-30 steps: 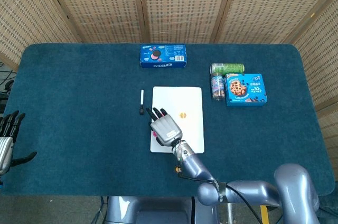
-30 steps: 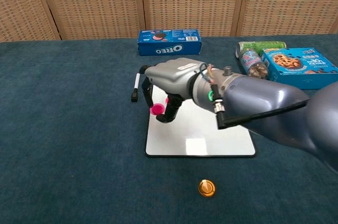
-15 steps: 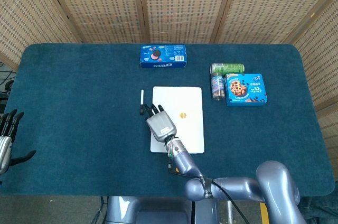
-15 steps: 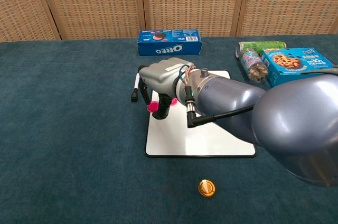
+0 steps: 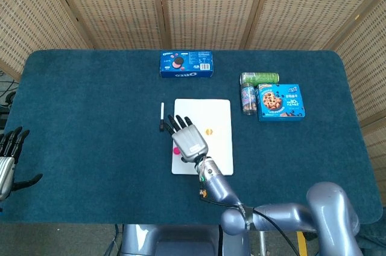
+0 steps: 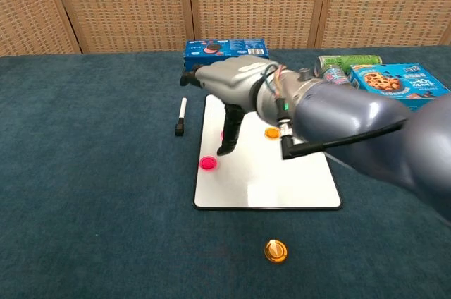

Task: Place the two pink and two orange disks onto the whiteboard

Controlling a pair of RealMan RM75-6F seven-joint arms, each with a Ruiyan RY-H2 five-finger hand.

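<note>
My right hand (image 6: 236,94) hovers over the left part of the whiteboard (image 6: 282,179), fingers apart and pointing forward-left, thumb hanging down, holding nothing. One pink disk (image 6: 208,163) lies on the board's left edge, near the thumb; in the head view the same pink disk (image 5: 176,152) shows beside the right hand (image 5: 189,141). A sliver of a second pink disk (image 6: 223,135) peeks out behind the thumb. One orange disk (image 6: 272,132) lies on the board. The other orange disk (image 6: 275,250) sits on the cloth in front of the board. My left hand (image 5: 9,159) hovers open at the table's left edge.
A marker (image 6: 181,117) lies just left of the whiteboard. An Oreo box (image 6: 225,56) stands behind the board. A can, a bottle (image 5: 259,78) and a blue cookie box (image 5: 280,102) sit at the back right. Blue cloth covers the table.
The right hand let go of the pink disk, which now lies on the board's left edge, then rose and shifted right. The left hand has barely moved.
</note>
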